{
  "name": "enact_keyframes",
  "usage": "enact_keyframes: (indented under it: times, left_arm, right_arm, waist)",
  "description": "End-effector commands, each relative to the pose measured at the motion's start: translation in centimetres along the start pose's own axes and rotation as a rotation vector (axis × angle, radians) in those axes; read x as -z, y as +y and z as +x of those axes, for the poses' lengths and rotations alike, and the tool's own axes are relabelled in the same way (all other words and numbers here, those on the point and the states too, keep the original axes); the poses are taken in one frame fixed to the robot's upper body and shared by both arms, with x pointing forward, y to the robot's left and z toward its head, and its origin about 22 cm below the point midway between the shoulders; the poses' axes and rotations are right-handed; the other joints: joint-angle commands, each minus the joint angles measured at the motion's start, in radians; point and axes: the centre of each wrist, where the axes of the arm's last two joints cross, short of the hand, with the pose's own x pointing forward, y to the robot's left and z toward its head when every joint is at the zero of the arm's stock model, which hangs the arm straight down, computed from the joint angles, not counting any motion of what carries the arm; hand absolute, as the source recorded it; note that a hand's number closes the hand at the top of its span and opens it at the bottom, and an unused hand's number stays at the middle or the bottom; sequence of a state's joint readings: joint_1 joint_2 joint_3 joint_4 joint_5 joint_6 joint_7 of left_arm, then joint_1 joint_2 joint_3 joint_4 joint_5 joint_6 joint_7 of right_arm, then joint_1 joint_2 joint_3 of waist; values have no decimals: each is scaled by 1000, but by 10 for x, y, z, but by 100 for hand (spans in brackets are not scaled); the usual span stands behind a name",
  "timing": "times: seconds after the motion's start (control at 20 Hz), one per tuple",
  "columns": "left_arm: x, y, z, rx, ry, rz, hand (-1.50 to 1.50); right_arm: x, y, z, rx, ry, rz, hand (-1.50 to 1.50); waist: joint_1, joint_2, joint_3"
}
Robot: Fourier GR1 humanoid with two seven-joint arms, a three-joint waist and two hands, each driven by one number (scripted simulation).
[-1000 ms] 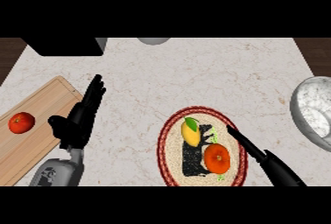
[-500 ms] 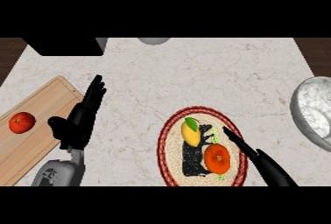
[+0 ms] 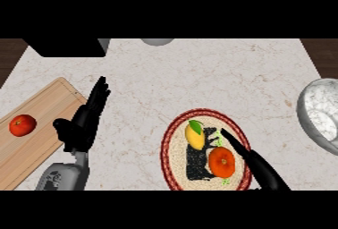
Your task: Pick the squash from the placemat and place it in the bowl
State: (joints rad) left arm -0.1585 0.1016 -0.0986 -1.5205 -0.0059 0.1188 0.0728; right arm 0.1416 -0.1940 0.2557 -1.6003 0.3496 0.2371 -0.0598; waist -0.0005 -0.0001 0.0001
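A round woven placemat (image 3: 175,152) with a red rim lies at the lower middle of the counter. On it sit a yellow squash (image 3: 195,133) with a green tip, an orange round fruit (image 3: 221,162), and a dark patch. My right hand (image 3: 254,164) comes in from the lower right with straight fingers reaching over the mat's right side, beside the orange fruit and just right of the squash. It holds nothing. The grey marbled bowl (image 3: 315,112) stands at the right edge. My left hand (image 3: 84,123) rests open, fingers up, at the left.
A wooden cutting board (image 3: 40,138) lies at the far left with a red tomato (image 3: 22,125) on it. A black box (image 3: 66,46) and a grey round object (image 3: 157,41) sit at the back edge.
My right hand has crept up and left over the placemat towards the squash. The view has not shifted; the object at the back edge still looks grey. The left hand stays still.
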Motion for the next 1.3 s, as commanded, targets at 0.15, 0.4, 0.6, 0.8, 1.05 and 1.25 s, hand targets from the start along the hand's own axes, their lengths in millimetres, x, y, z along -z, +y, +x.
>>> enact_keyframes:
  times: [0.15,0.4,0.6,0.8,1.05,1.25]
  left_arm:
    - [3,16,16,9,-13,8,0]
    - [0,6,-6,-7,-8,-4,0]
    - [2,-2,-6,-9,8,14,0]
    - [8,15,-5,13,-2,13,0]
    - [2,17,-1,10,-7,8,0]
    - [-11,10,-13,-9,12,16,0]
  right_arm:
    - [12,15,-11,-116,56,-12,-150]
    - [34,17,-10,-102,54,53,-150]
    - [24,15,-30,-223,-44,155,150]
    - [34,33,-19,-297,-112,159,150]
    - [33,24,-14,-208,-110,178,150]
    - [-44,0,-20,-147,-53,1,150]
  waist:
    - [0,0,0]
    - [0,0,0]
    - [1,1,0]
    - [0,1,0]
    - [0,0,0]
    - [-17,-3,-1]
